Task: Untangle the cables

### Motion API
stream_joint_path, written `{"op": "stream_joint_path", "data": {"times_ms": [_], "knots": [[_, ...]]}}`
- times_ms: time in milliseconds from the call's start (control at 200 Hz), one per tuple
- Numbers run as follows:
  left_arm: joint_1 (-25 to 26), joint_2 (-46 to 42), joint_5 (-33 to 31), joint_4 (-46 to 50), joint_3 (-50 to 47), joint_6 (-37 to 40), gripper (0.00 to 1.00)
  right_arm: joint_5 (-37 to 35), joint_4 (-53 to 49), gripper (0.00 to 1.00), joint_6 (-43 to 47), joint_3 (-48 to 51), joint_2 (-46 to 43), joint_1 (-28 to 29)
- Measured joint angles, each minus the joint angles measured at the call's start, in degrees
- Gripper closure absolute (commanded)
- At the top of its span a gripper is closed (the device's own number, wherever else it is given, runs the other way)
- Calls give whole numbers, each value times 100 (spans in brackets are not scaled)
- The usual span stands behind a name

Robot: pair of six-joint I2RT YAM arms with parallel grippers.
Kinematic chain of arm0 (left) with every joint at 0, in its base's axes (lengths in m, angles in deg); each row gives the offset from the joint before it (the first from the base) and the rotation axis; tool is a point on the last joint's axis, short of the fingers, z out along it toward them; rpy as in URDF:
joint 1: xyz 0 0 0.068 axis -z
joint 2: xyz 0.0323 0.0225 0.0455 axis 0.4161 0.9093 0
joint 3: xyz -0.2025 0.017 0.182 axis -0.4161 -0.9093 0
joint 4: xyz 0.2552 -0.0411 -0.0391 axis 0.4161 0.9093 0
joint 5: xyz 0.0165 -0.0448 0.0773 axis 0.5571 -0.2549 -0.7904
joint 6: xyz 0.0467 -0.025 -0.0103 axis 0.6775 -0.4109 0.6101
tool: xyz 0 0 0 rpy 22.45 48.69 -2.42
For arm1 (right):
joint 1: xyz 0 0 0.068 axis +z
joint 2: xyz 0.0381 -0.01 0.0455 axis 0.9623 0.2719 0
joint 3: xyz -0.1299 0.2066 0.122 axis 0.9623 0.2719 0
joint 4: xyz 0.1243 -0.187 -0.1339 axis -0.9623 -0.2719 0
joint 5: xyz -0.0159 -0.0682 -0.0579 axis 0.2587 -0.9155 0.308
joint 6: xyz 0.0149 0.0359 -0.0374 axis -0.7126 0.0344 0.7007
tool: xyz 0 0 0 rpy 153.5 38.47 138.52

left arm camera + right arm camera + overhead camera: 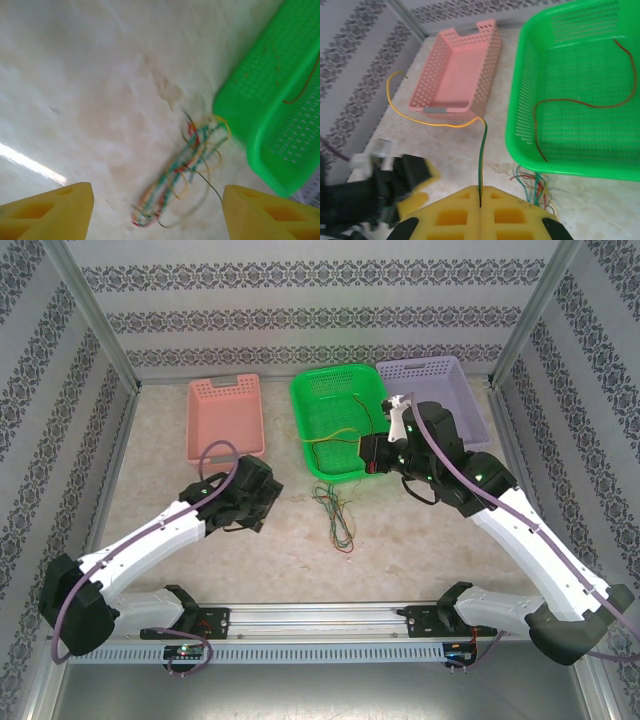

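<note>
A loose bundle of thin red, green and yellow cables (pixel 335 515) lies on the table just in front of the green basket (pixel 315 410). In the left wrist view the bundle (pixel 175 177) sits between and ahead of my left gripper (pixel 157 194), whose yellow fingers (pixel 55 210) stand wide apart with nothing in them. My right gripper (pixel 481 194) is shut on a single cable (pixel 481 150), green near the pads and yellow further out, arcing left in the air. A red-brown cable (pixel 580 102) lies inside the green basket (pixel 520 100).
A pink basket (pixel 225 415) stands at the back left and a purple basket (pixel 440 390) at the back right, both touching or close to the green one. My right gripper (pixel 372 455) hovers at the green basket's front right corner; my left gripper (pixel 260 502) is left of the bundle.
</note>
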Motion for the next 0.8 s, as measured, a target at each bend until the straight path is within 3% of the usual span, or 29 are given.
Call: {"op": "stream_joint_path", "data": {"times_ms": [165,310,560,799], "knots": [[372,516,240,-802,205,-1207,26,20,144,100,-26,-503,37,144],[535,925,391,-1329,481,-1766,19,96,365,100,-129,-966,210,144],[601,1340,428,-2107,566,-2059,18,350,595,100,-385,-1384,487,144],[826,1508,627,-2245,839,-2116,18,389,717,100,-396,-1696,603,144]]}}
